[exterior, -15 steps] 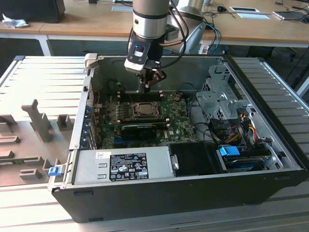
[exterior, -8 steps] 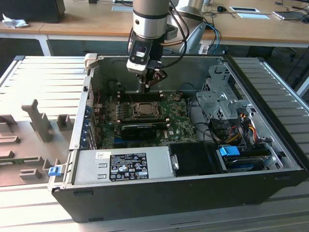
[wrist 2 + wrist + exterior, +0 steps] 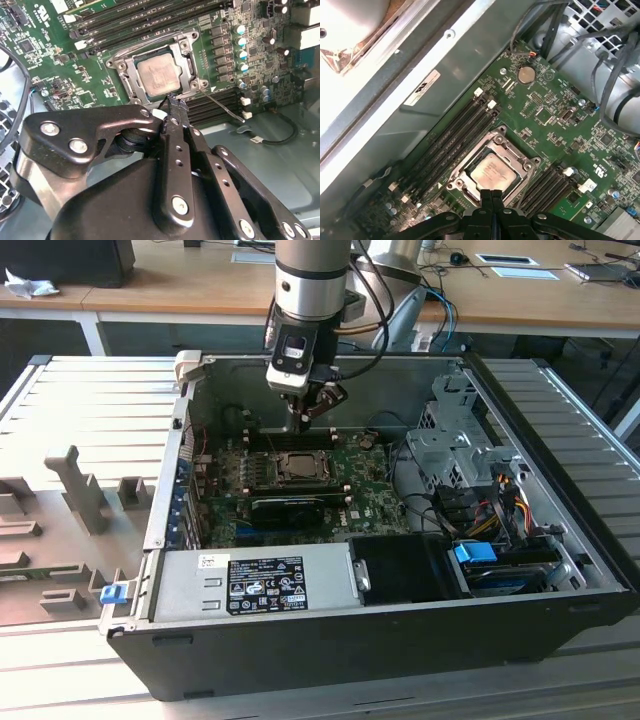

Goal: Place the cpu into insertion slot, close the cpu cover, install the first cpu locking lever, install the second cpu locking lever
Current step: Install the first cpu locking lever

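The cpu (image 3: 298,468) (image 3: 159,75) (image 3: 492,172), a dull silver square, lies in the insertion slot (image 3: 132,84) on the green motherboard. The cpu cover (image 3: 121,64) (image 3: 470,159) lies flat around it, and the chip shows through its window. A thin metal locking lever (image 3: 225,106) sticks out from one socket corner, across the memory slots. My gripper (image 3: 303,424) (image 3: 175,101) (image 3: 492,196) hangs just above the socket's edge, toward the case's rear wall. It is shut with nothing between its fingers.
Long black memory slots (image 3: 452,135) flank the socket on both sides. The open case holds a power supply (image 3: 255,582) at the front, a metal drive cage (image 3: 455,445) and loose cables (image 3: 495,502) at the exterior view's right. The case walls (image 3: 165,490) enclose the board.
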You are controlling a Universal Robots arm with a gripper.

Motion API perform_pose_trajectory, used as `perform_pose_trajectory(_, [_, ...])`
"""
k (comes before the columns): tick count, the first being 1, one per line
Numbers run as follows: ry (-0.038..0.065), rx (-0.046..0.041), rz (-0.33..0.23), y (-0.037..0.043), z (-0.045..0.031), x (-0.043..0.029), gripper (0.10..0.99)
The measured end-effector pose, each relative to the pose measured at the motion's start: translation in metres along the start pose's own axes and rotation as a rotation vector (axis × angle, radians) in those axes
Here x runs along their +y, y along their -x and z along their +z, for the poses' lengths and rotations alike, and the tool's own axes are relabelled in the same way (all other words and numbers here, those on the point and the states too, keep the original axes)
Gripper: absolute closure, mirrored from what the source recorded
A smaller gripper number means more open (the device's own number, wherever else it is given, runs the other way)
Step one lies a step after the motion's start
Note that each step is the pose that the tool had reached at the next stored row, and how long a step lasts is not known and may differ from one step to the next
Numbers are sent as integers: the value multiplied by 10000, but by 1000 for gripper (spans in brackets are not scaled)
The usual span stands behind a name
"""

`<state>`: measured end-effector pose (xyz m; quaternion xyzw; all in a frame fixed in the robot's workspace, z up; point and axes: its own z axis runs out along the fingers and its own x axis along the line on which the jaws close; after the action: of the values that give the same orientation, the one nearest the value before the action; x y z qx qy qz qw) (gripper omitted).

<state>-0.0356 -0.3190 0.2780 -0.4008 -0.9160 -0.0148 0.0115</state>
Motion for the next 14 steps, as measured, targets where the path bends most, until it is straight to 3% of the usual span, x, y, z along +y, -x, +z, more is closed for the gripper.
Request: perform_pose_trajectory(14, [-46, 25, -1392, 0, 0, 0, 980])
